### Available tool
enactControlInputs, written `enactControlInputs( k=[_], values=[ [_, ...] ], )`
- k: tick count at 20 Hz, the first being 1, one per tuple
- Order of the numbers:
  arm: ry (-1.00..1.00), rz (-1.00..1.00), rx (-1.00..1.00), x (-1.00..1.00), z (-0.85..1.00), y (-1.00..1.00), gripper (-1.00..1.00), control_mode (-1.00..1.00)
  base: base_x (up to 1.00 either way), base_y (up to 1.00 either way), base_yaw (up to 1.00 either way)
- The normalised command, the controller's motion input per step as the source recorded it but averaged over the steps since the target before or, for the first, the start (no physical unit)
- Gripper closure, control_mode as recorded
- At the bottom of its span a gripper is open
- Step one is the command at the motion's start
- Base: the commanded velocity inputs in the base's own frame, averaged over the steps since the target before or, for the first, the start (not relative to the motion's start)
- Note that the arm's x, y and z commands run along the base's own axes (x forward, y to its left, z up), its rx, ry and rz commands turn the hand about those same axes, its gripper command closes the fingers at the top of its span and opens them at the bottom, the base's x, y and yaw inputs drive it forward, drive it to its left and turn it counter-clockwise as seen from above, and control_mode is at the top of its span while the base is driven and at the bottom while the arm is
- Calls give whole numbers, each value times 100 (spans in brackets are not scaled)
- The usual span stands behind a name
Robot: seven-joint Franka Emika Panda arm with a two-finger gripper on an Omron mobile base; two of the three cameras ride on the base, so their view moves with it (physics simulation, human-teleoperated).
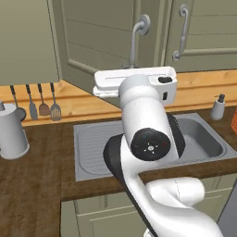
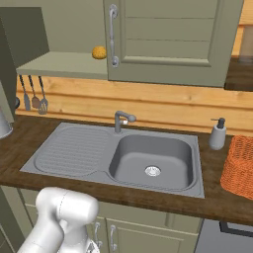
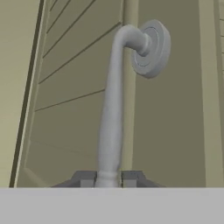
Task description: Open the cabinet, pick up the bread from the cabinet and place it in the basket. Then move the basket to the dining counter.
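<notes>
arm raised, gripper [image 3: 107, 178] clamped on cabinet door's handle [image 3: 114, 105], door ajar

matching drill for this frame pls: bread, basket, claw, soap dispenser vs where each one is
1 bread
2 basket
3 claw
4 soap dispenser

A on the worktop at the far right
B closed on the cabinet door's handle
C on the open cabinet's shelf
D behind the sink's right corner

Pairs: 1-C, 2-A, 3-B, 4-D
</notes>
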Motion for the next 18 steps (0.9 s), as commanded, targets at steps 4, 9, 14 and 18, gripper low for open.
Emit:
enactControlInputs(
  k=[4, 9, 14, 18],
  values=[
    [0, 0, 0, 0, 0, 0, -100, -100, 0, 0, 0],
    [0, 0, 0, -29, 0, 0, -100, -100, 0, 0, 0],
    [-1, 0, 0, -58, 0, 4, -100, -100, 0, 0, 0],
    [0, 0, 0, -62, 0, -2, -100, -100, 0, 0, 0]
  ],
)
